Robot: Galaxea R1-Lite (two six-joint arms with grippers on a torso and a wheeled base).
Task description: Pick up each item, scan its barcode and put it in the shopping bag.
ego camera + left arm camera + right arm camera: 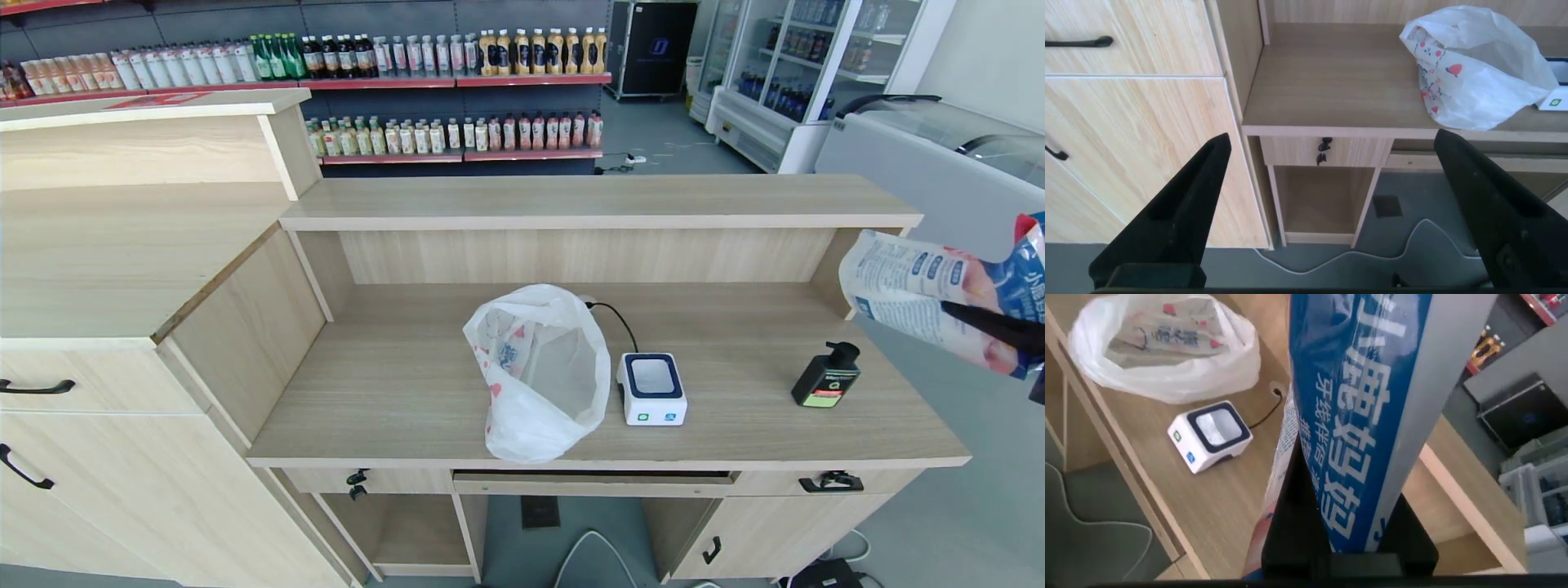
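Observation:
My right gripper (1012,327) is shut on a blue and white pouch of dental floss, held in the air off the counter's right end, above the black pump bottle (825,377). In the right wrist view the pouch (1364,416) hangs between the fingers (1294,514), with the scanner (1211,434) and the bag (1159,343) off to the left. The white barcode scanner (651,388) sits mid-counter, its window up. Just left of it the white shopping bag (539,371) stands open. My left gripper (1331,204) is open, in front of the counter's left side, away from everything.
The wooden counter (735,425) has a raised back shelf (596,200) and a taller cabinet (122,269) on its left. A black cable (616,318) runs from the scanner to the back. Drawer handles (830,482) stick out below the front edge.

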